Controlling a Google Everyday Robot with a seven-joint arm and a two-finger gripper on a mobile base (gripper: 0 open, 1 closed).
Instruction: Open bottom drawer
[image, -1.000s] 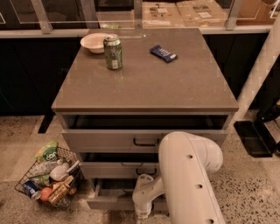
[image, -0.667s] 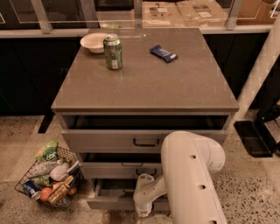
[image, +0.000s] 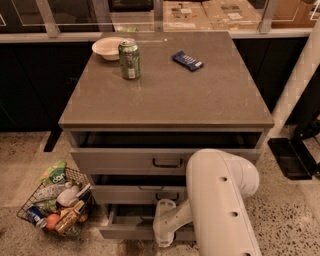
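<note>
The bottom drawer is the lowest of three grey-beige drawers and stands pulled out, its plain grey inside showing at the left. Its handle is hidden behind my arm. My gripper hangs in front of the drawer's front, at about its middle, below my big white arm. The middle drawer and the top drawer above it also stand partly out, each with a black bar handle.
A green can, a white bowl and a blue packet lie on the cabinet top. A wire basket of groceries stands on the floor left of the drawers. A white post rises at right.
My gripper has shifted very slightly right at the bottom drawer's front. The drawers look the same.
</note>
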